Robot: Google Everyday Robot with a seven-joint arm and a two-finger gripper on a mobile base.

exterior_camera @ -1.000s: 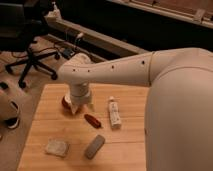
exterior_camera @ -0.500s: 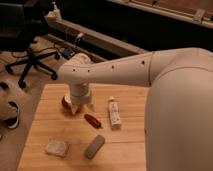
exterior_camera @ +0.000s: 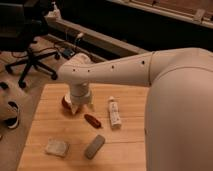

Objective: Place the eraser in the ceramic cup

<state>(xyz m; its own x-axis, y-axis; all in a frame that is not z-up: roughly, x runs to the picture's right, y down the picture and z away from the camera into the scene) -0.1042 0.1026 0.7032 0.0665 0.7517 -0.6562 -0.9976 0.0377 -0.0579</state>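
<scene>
Risk is knocking the cup (exterior_camera: 66, 104) over, since my open, seemingly empty hand (exterior_camera: 80, 105) hangs right over it, eraser (exterior_camera: 94, 146) lying well apart.

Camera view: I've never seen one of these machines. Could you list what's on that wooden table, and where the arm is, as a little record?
surface: wooden table
tool: open, low over the ceramic cup, holding nothing
ceramic cup: red-brown, far side of table, partly hidden by the tool
eraser: grey block, lying near front edge, not in the cup
sponge-like pad: pale, beside the eraser
red oblong object: mid-table
white tube: lying beside the red object
</scene>
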